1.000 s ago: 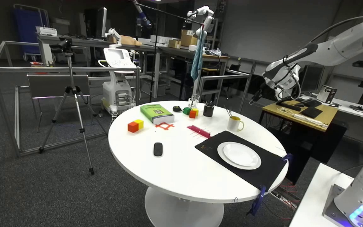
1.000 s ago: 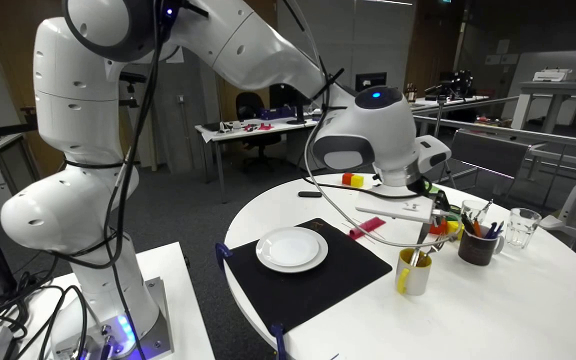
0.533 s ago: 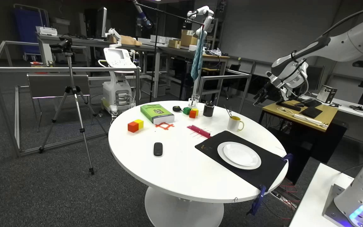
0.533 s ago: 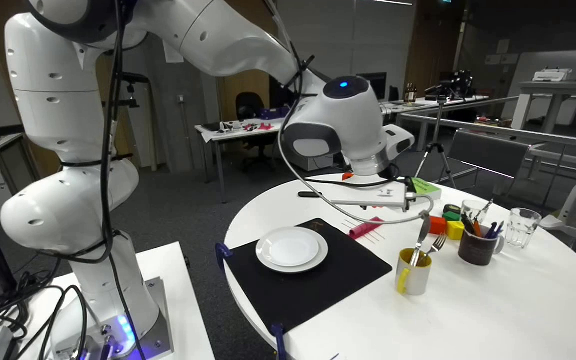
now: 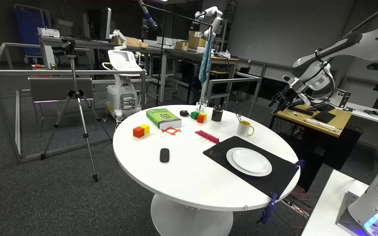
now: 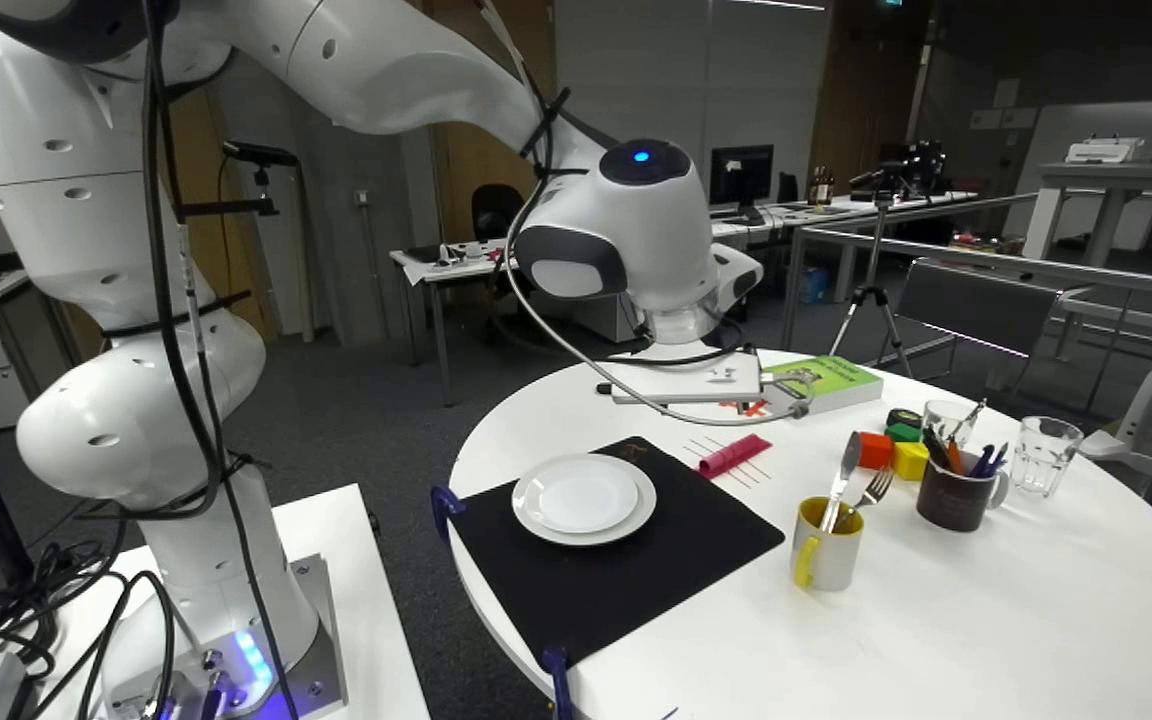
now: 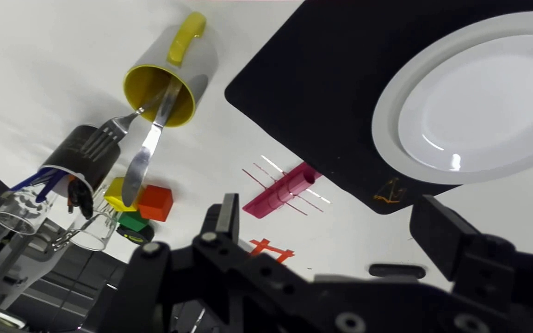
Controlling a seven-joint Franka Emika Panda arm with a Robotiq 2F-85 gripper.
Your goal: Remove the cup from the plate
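Note:
The cup [image 5: 242,129] is cream-white with a yellow inside and handle. It stands upright on the table beside the black mat, apart from the plate; a knife and fork stick out of it. It also shows in an exterior view [image 6: 829,562] and in the wrist view [image 7: 205,58]. The round white plate [image 5: 229,158] lies on the mat with a smaller white plate on it; its rim also shows in the wrist view [image 7: 387,127]. My gripper [image 5: 272,108] is high above the table, open and empty [image 7: 325,202]. In an exterior view its fingers are mostly hidden.
The black mat [image 6: 576,605] is clamped by blue clamps [image 5: 268,208]. A dark mug with pens [image 6: 954,500], glasses [image 6: 1044,455] and coloured blocks [image 7: 155,203] stand near the cup. A red roll [image 5: 207,136], green book [image 5: 162,118] and black oblong object [image 5: 164,155] lie on the table.
The arm and gripper have drawn back toward the robot base, away from the cup side. The book and blocks are more exposed. The cup and plate have not moved.

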